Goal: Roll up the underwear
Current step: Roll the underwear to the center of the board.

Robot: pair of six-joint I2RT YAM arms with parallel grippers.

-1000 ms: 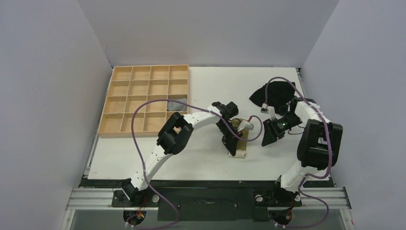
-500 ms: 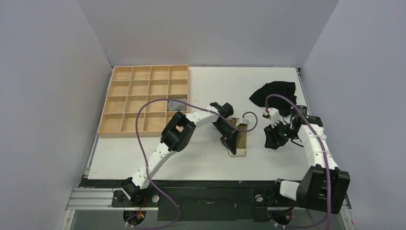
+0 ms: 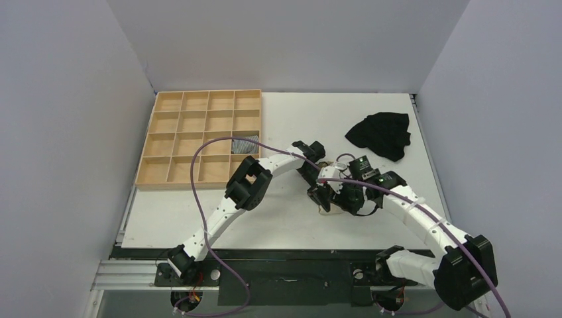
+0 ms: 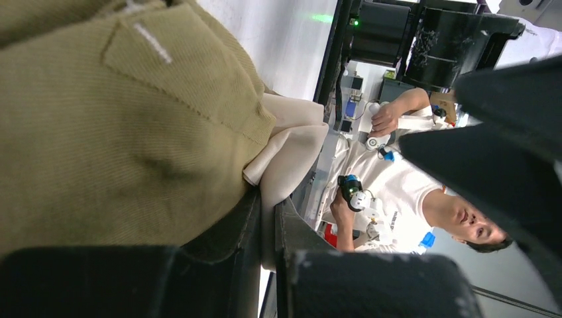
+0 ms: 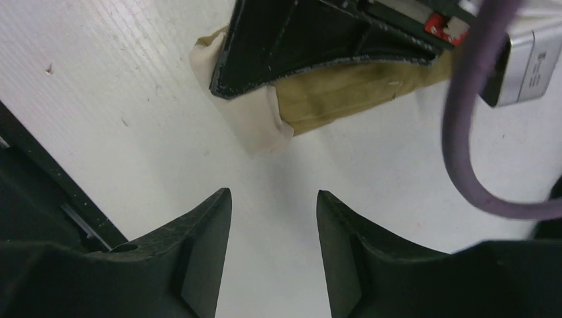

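Note:
The underwear (image 4: 119,119) is a folded olive-khaki bundle with a cream panel (image 4: 288,142), lying on the white table. My left gripper (image 4: 267,199) is shut on the cream edge, which is pinched between its fingers. In the top view the left gripper (image 3: 317,193) sits on the bundle, and only a tan sliver of the underwear (image 3: 325,209) shows. My right gripper (image 5: 273,195) is open and empty, hovering over bare table just short of the bundle's cream end (image 5: 255,122). In the top view the right gripper (image 3: 336,197) covers most of the bundle.
A wooden compartment tray (image 3: 199,99) stands at the back left, with a small striped cloth roll (image 3: 244,144) in one cell. A black garment (image 3: 381,134) lies at the back right. Purple cables loop over both arms.
My right arm has swung in from the right and now sits over the underwear beside the left gripper. The left gripper has stayed on the bundle.

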